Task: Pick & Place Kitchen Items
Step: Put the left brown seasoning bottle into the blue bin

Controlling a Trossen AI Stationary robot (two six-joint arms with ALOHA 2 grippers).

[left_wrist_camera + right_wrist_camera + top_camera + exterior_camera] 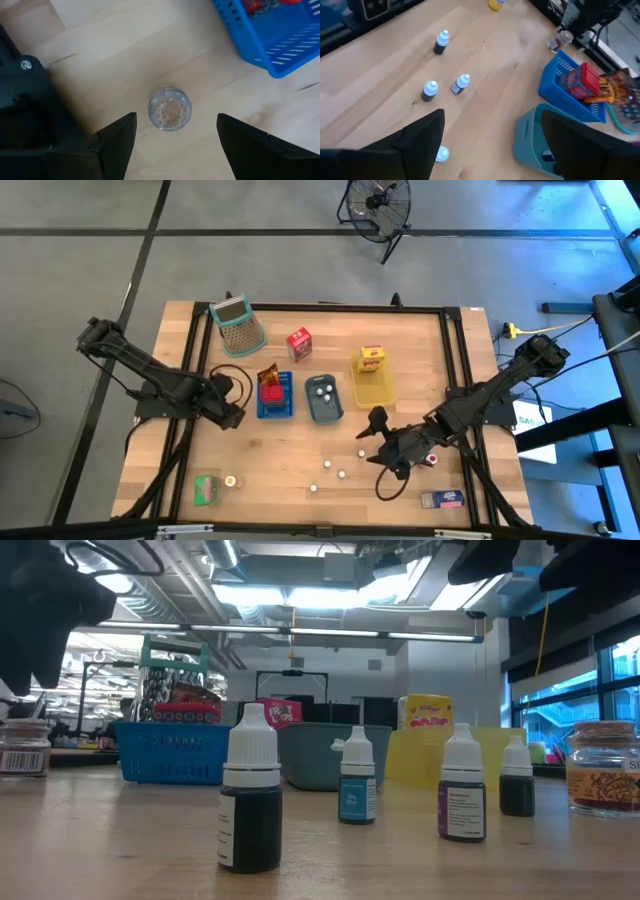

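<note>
Table [300,470]: both jaws wide, empty.

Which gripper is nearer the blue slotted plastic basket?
Left. The left gripper sits just beside the blue slotted plastic basket; the right gripper is farther, past the grey-blue tray.

Both arms [150,375] are looking matte black all over, built from chunky jointed segments. Black cables are looping off the left arm near its wrist and trailing under the right arm [500,390] too. The fingers [117,142] are showing up as flat, dark, pointed wedges, and a shiny screw [25,64] is sitting on the black mount at the table's edge.
</note>
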